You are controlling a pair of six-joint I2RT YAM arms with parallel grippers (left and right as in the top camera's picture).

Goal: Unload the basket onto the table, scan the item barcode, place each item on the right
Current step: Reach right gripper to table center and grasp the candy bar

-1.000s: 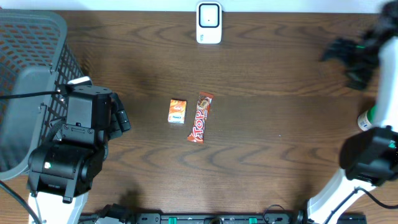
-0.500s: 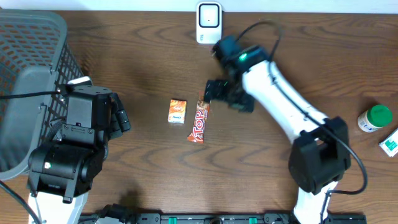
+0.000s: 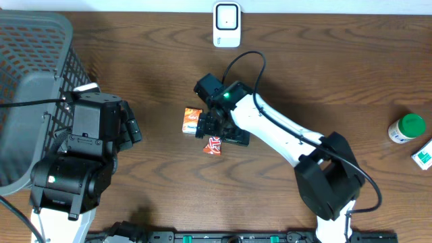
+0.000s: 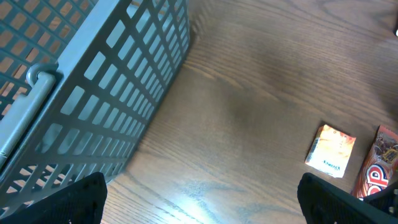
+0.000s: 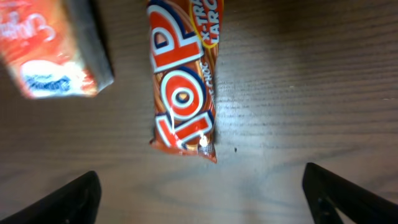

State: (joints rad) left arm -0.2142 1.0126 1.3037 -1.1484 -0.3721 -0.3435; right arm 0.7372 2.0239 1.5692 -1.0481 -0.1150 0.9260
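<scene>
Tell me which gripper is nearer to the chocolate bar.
Right. The right gripper hangs open directly above the chocolate bar; the left gripper sits far off, beside the basket.

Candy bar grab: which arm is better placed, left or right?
Right, I'd judge. The right gripper hangs open directly above the candy bar, which is roughly centred in its wrist view. The left gripper sits back beside the basket.

Glossy wrapper on the candy bar [image 5: 183, 93], matt grey plastic basket [image 3: 40, 20], dark smooth wood-grain table [image 3: 324, 74].
</scene>
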